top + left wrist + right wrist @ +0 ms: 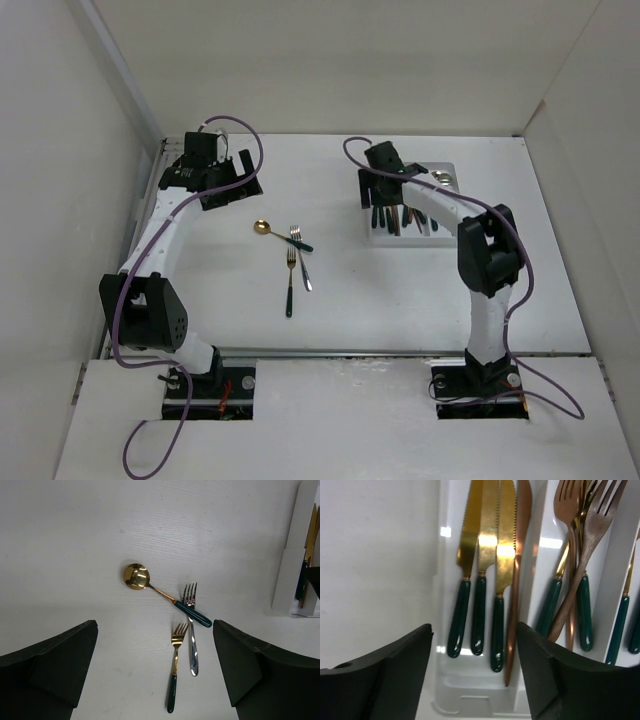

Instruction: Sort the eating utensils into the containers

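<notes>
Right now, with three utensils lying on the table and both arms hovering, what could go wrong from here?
The gold spoon with the dark teal handle crosses the silver fork; lifting either may drag the other.
The gold fork with the teal handle lies close beside the silver fork, so the open left fingers could pinch both.
The right fingers hang open over the white three-compartment plastic tray, so a left-arm delivery might collide.

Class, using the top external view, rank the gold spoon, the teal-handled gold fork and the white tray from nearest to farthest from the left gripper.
1. Gold spoon, just right of the left gripper.
2. Teal-handled gold fork, mid-table, toward the bases.
3. White tray, far right side.
</notes>
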Robot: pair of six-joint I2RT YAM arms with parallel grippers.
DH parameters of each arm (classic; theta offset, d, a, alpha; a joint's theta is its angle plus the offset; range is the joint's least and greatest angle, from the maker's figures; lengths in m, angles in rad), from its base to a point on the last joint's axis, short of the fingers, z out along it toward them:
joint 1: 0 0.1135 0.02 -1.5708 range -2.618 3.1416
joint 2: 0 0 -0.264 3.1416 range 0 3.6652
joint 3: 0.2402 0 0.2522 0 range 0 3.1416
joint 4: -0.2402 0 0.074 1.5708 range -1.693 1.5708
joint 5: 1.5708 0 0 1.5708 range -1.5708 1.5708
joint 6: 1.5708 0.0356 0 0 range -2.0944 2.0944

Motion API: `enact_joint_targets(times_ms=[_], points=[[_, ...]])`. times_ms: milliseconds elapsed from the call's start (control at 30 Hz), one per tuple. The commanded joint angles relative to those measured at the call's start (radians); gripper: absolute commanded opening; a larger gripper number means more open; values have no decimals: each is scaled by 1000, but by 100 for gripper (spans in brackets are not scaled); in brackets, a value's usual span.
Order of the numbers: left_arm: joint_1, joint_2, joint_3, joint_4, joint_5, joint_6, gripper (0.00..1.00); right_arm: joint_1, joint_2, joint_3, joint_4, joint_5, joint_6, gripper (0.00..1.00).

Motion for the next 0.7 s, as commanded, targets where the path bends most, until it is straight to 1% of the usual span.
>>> enact_joint_targets(times_ms=[0, 100, 133, 167, 233, 267, 300, 333, 367, 400, 433, 467, 500, 533, 667], points=[[4, -45, -9, 15, 5, 1, 100, 125, -120, -7, 52, 73, -73, 77], [4, -45, -9, 15, -5, 1, 100, 205, -131, 2, 98, -10, -176, 77], [4, -45, -9, 15, -5, 1, 100, 248, -112, 31, 98, -118, -197, 75], [4, -45, -9, 15, -5, 1, 100, 268, -95, 48, 89, -163, -207, 65], [4, -56, -9, 15, -14, 1, 100, 319, -45, 85, 49, -229, -156, 50], [4, -56, -9, 15, -14, 1, 100, 337, -34, 95, 49, -239, -123, 46], [4, -67, -9, 15, -26, 1, 100, 357, -34, 96, 49, -239, -46, 45], [13, -67, -9, 15, -35, 1, 100, 379, -34, 76, 49, -239, 4, 45], [13, -67, -9, 15, -35, 1, 100, 424, -48, 48, 49, -183, 58, 45], [23, -67, -9, 15, -47, 1, 100, 446, -48, 37, 49, -159, 103, 49], [23, -67, -9, 15, -48, 1, 100, 469, -57, 37, 25, -132, 178, 51], [35, -67, -9, 15, -63, 1, 100, 513, -57, 25, 8, -75, 209, 51], [35, -67, 1, 15, -75, 1, 100, 535, -57, 25, -6, -57, 230, 55], [44, -67, 1, 15, -75, 1, 100, 555, -57, 11, -18, -44, 262, 56], [53, -87, 1, 15, -123, -8, 100, 632, 0, -9, -54, -53, 321, 59]])
